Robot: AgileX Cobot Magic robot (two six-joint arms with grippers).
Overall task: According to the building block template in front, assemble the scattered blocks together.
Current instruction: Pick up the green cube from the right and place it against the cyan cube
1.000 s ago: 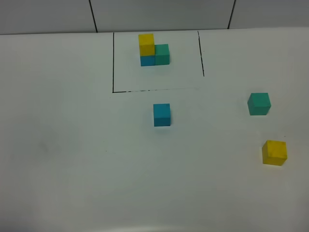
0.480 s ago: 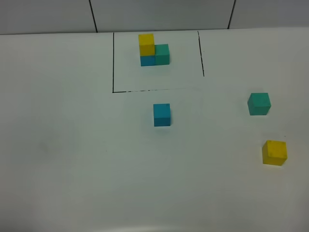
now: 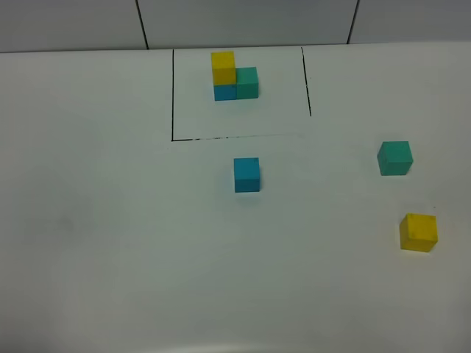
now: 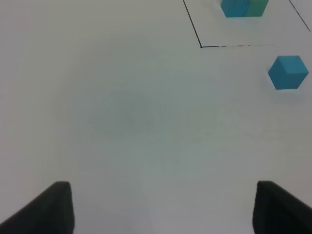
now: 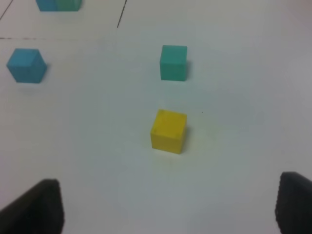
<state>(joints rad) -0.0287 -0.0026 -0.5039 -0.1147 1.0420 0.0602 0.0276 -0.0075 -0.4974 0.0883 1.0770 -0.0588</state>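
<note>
Left wrist view: the building block template (image 4: 242, 7) is cut by the frame edge. Only the lower parts of its blue and green cubes show, and its yellow cube falls outside the picture. The left gripper (image 4: 163, 209) appears as two dark, blurred finger ends, both clipped by the frame.

Right wrist view: the building block template is reduced to a sliver of blue and green at the edge. The right gripper (image 5: 168, 209) shows two blurred dark tips, likewise cut off.

The black outline (image 4: 195, 29) runs out of both wrist frames.
</note>
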